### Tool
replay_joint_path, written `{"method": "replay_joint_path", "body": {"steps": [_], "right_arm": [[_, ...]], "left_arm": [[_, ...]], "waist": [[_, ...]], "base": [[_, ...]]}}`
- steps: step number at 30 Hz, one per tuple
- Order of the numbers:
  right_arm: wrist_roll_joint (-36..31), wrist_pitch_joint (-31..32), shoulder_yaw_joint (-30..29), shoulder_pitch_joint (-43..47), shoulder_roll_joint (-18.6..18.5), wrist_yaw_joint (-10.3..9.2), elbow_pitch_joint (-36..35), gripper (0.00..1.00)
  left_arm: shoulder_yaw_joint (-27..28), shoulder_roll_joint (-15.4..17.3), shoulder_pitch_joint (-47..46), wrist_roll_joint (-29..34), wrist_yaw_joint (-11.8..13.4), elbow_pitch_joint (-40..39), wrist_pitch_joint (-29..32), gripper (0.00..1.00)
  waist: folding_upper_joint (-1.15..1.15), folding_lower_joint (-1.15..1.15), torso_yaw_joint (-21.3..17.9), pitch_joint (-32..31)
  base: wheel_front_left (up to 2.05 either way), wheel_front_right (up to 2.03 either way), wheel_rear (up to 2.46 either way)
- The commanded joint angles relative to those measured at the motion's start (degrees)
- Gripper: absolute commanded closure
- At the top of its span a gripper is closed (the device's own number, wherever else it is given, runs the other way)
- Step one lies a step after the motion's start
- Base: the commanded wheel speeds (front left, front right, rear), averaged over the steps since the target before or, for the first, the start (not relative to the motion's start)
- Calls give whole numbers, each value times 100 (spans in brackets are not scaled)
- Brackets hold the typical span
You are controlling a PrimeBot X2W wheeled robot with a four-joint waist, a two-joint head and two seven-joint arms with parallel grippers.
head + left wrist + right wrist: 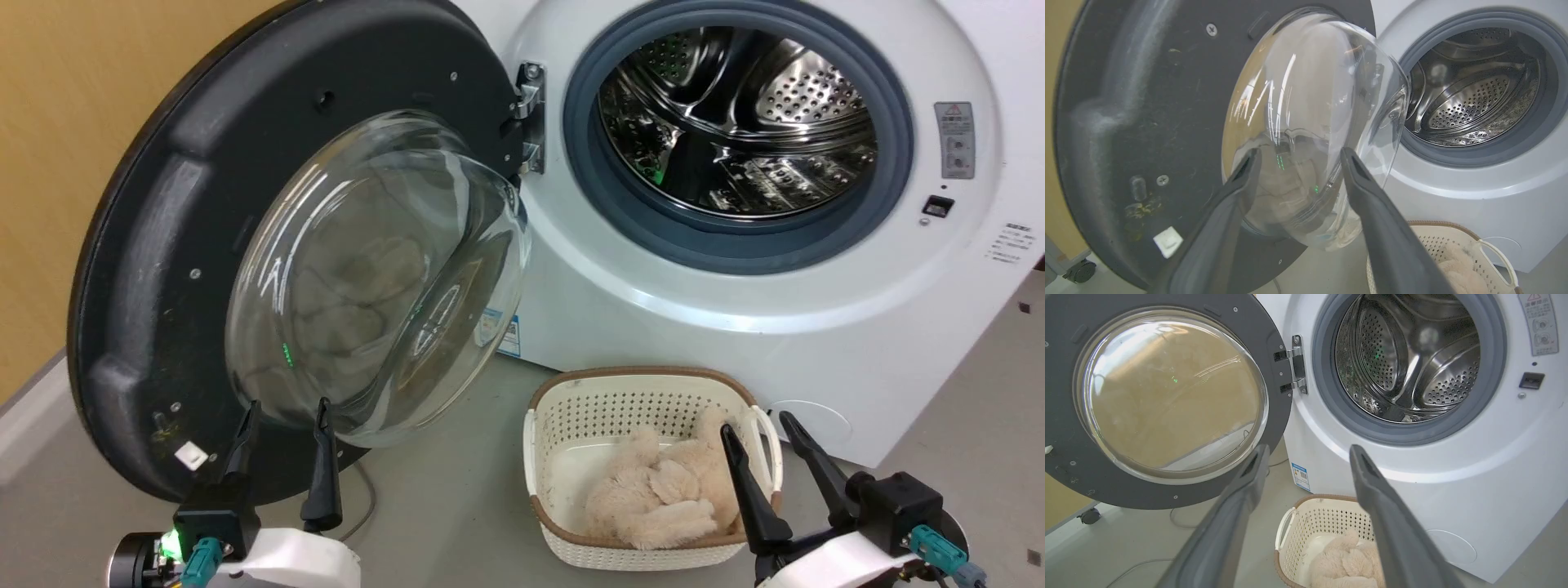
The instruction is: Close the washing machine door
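The washing machine door (163, 245) stands swung wide open to the left, its matte black inner face and bulging clear glass bowl (375, 278) turned toward me, hung on a metal hinge (531, 114). The white washing machine (735, 310) shows its steel drum (735, 122) inside a grey rubber gasket. My left gripper (286, 416) is open just below the glass bowl, close to the door's lower part (1147, 122); its fingers frame the bowl (1310, 122) without touching. My right gripper (755, 433) is open above the basket, and its wrist view shows the door (1167, 396) and drum (1412, 355).
A cream laundry basket (653, 384) holding a beige plush toy (661, 498) sits on the grey floor before the washer. A tan wall (65, 122) stands behind the door. A thin cable (1180, 514) lies on the floor and a small caster (1089, 516) sits below the door.
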Motion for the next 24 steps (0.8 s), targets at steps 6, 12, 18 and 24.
{"method": "replay_joint_path", "body": {"steps": [6, 12, 18, 24], "right_arm": [[175, -109, 153, -176, -82, 2, 108, 0], [273, -180, 245, -234, -104, 3, 178, 0], [367, -252, 330, -269, -112, 3, 243, 0], [468, -324, 396, -298, -134, 3, 300, 0]], "left_arm": [[48, 4, 116, -65, 81, -78, -112, 0], [82, 5, 147, -101, 115, -121, -184, 0], [127, 5, 183, -123, 134, -139, -256, 0], [160, 6, 208, -151, 148, -145, -327, 0]], "waist": [[0, 0, 186, 32], [0, 0, 343, 56], [0, 0, 495, 69], [0, 0, 640, 75]], "base": [[0, 0, 0], [0, 0, 0], [0, 0, 0], [0, 0, 0]]}}
